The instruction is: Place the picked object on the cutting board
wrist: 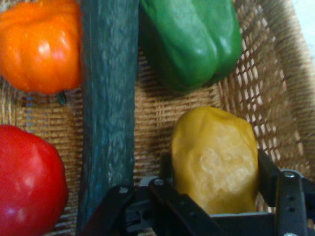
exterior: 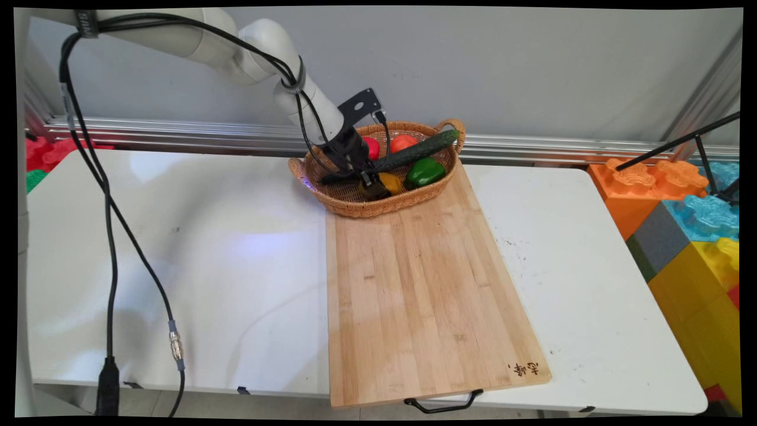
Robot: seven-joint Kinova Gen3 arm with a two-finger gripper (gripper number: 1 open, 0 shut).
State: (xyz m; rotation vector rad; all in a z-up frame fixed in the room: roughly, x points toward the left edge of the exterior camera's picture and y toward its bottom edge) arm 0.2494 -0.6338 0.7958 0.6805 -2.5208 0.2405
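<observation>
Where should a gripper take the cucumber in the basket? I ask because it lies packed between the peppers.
Judging by its pose, grip the cucumber across its narrow width near the raised end resting on the basket rim, coming from above. Mid-length it is flanked by the orange pepper and green pepper, leaving fingers little room.

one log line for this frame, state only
pincer: shut on yellow potato | where: in wicker basket | beside: cucumber, green pepper | cutting board: bare
</observation>
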